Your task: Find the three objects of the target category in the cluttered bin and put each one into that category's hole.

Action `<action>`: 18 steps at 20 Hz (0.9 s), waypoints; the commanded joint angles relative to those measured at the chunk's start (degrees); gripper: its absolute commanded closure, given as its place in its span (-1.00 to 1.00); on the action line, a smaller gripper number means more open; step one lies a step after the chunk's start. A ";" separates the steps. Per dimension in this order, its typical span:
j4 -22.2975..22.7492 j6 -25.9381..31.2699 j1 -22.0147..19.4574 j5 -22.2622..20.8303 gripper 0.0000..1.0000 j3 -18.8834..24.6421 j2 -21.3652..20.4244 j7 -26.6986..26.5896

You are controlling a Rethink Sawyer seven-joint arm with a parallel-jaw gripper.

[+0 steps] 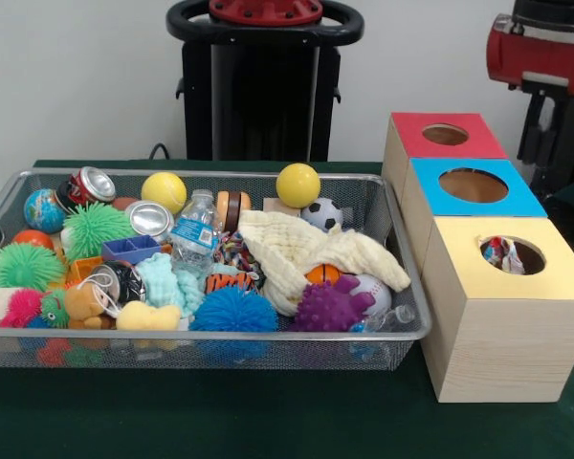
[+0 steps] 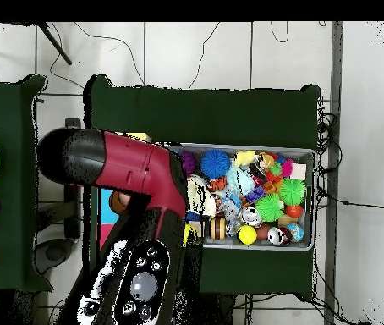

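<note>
Target category wasn't stated, so which bin items count can't be told. Yellow-topped box (image 1: 505, 308) at lower right of front view already held sth: a multicoloured item (image 1: 500, 253) showed through its round hole, looked like rope/fabric toy, exact kind unclear. So prob. at least one drop was done; how many sat inside can't be seen. Blue-topped box (image 1: 471, 185) and red-topped box (image 1: 445, 135) behind it showed only dark holes, nothing visible in them.

Wire mesh bin (image 1: 268, 346) filled centre-left of front view, still packed: two yellow balls (image 1: 298, 184), mini soccer ball (image 1: 322, 214), water bottle (image 1: 193, 235), cream cloth (image 1: 301, 251) draped mid-bin, purple spiky ball (image 1: 329, 306), blue spiky ball (image 1: 232, 312), green spiky balls (image 1: 94, 229), crushed cans (image 1: 93, 184), baseball under the cloth edge.

Robot arm (image 2: 128, 169) in overhead view covered the boxes and the bin's left end; gripper itself not made out in either view, so grip state can't be told. Judged: sorting partway, up to two items prob. left.
</note>
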 commanded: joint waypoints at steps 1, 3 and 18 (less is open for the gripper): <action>8.49 2.03 -3.96 -5.22 1.00 5.05 -1.98 -1.39; 9.35 1.39 -4.65 -6.25 1.00 5.65 -2.58 -2.75; 13.55 -2.60 -10.81 -14.11 1.00 11.62 -5.71 -9.57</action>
